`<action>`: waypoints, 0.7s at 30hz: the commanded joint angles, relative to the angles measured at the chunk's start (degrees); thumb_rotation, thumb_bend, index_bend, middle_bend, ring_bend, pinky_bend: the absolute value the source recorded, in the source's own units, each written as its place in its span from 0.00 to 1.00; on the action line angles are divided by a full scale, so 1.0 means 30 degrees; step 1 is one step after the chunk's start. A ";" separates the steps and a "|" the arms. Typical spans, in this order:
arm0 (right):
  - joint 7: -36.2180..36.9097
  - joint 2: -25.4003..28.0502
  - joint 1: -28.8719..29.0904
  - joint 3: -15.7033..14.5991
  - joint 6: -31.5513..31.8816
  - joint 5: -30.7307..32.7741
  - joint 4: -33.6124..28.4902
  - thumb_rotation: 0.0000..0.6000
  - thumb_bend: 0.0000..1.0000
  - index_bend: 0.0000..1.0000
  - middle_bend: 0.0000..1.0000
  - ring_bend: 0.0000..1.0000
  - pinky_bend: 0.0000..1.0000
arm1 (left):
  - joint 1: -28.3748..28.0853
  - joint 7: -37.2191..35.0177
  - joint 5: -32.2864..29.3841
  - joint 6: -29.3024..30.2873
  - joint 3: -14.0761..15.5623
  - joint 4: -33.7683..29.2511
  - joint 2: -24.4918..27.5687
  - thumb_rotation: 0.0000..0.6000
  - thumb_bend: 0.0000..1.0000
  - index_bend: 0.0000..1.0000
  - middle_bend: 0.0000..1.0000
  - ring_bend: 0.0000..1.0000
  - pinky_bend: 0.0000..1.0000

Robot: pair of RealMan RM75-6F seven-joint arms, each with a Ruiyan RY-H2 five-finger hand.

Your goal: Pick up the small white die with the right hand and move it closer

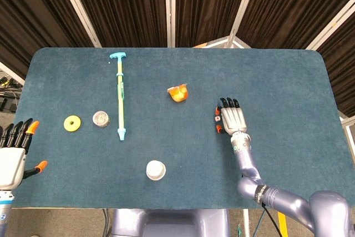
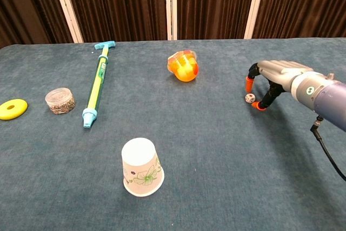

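The small white die point(image 1: 216, 119) point(image 2: 249, 98) lies on the blue table point(image 1: 288, 81) right of centre. My right hand point(image 1: 233, 119) point(image 2: 278, 74) is low over the cloth just right of it, palm down. Its orange-tipped thumb and a finger curve around the die on two sides. The die still rests on the table and I see no firm pinch on it. My left hand point(image 1: 14, 154) hangs off the table's left edge in the head view, fingers spread and holding nothing.
An orange toy point(image 1: 177, 92) point(image 2: 184, 67) sits left of and beyond the die. An upturned paper cup point(image 1: 156, 169) point(image 2: 141, 166) stands near the front. A green-blue pump point(image 1: 120, 95) point(image 2: 96, 87), a small jar point(image 1: 101, 118) point(image 2: 60, 100) and a yellow ring point(image 1: 72, 123) point(image 2: 12, 109) lie at left.
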 commanded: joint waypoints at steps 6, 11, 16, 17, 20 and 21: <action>0.0676 -0.0571 0.0328 -0.0108 -0.0422 -0.0120 0.1461 1.00 0.29 0.44 0.11 0.00 0.00 | -0.0024 -0.0072 0.0061 0.0049 0.0002 -0.0047 0.0051 1.00 0.05 0.00 0.00 0.00 0.00; 0.1057 -0.0844 0.0446 -0.0174 -0.0558 -0.0299 0.1864 1.00 0.33 0.47 0.13 0.00 0.00 | -0.0051 -0.0076 0.0016 0.0020 -0.0004 -0.0054 0.0047 1.00 0.05 0.00 0.00 0.00 0.00; 0.1193 -0.1144 0.0544 -0.0248 -0.0413 -0.0553 0.2176 1.00 0.41 0.56 0.19 0.00 0.00 | -0.0083 -0.0010 -0.0004 -0.0039 0.0015 -0.0057 0.0031 1.00 0.05 0.00 0.00 0.00 0.00; 0.1289 -0.1214 0.0555 -0.0242 -0.0349 -0.0637 0.2233 1.00 0.42 0.57 0.20 0.00 0.00 | -0.0089 0.0004 -0.0001 -0.0053 0.0025 -0.0061 0.0029 1.00 0.05 0.00 0.00 0.00 0.00; 0.1441 -0.1247 0.0541 -0.0254 -0.0190 -0.0835 0.2161 1.00 0.42 0.57 0.20 0.00 0.00 | -0.0088 0.0017 0.0003 -0.0051 0.0044 -0.0059 0.0031 1.00 0.05 0.00 0.00 0.00 0.00; 0.1469 -0.1202 0.0531 -0.0248 -0.0081 -0.0930 0.2040 1.00 0.42 0.57 0.20 0.00 0.00 | -0.0087 0.0011 -0.0003 -0.0045 0.0040 -0.0054 0.0030 1.00 0.05 0.00 0.00 0.00 0.00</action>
